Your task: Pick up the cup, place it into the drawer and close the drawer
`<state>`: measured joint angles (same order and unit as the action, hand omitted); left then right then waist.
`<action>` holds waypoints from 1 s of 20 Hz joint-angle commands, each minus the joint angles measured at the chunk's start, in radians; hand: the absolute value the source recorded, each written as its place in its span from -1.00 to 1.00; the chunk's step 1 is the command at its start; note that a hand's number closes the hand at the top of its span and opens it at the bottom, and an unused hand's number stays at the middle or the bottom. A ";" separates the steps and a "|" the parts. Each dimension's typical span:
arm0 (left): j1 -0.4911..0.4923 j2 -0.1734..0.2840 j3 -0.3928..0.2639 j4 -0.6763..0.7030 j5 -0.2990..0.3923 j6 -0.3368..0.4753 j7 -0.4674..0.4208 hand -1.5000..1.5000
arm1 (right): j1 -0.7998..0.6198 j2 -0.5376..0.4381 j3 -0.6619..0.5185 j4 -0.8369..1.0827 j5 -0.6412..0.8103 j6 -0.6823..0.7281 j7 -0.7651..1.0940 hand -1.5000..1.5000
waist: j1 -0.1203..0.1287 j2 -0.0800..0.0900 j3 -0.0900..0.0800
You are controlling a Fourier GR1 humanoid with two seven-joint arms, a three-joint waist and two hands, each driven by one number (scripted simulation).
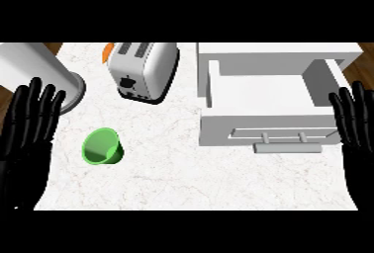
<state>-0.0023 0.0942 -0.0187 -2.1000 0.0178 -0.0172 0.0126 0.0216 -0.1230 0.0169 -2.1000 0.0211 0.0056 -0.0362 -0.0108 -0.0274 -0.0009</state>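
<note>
One cup (101,147) (green), one open drawer (264,94); both hands' fingers straight, holding nothing.

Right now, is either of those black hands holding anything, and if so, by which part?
Nothing is held. The left hand and right hand are both open, fingers straight, at the sides. The green cup sits untouched on the counter.

Cup (102,147) lies left of open drawer (263,94).
</note>
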 commanded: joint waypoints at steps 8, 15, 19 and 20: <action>0.081 0.129 0.013 0.112 0.517 -0.394 0.024 -1.00 | -0.007 -0.024 0.004 0.017 0.012 0.018 0.074 -1.00 | 0.007 0.032 -0.002; 0.080 0.205 0.110 0.191 0.662 -0.512 0.073 -1.00 | -0.027 -0.011 -0.011 0.119 0.021 0.047 -0.014 -1.00 | 0.012 0.028 0.001; 0.029 0.245 0.202 0.387 0.682 -0.588 0.030 -1.00 | -0.008 -0.036 -0.024 -0.043 -0.014 0.064 0.123 -1.00 | 0.007 0.027 0.001; 0.055 0.237 0.215 0.444 0.608 -0.635 -0.035 -1.00 | -0.040 -0.041 -0.065 0.061 -0.026 0.071 0.052 -1.00 | 0.010 0.028 0.001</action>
<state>0.0570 0.3191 0.1456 -1.7755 0.6565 -0.5846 0.0242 -0.0125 -0.1551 -0.0189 -2.0571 0.0111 0.0578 0.0296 -0.0010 0.0002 -0.0005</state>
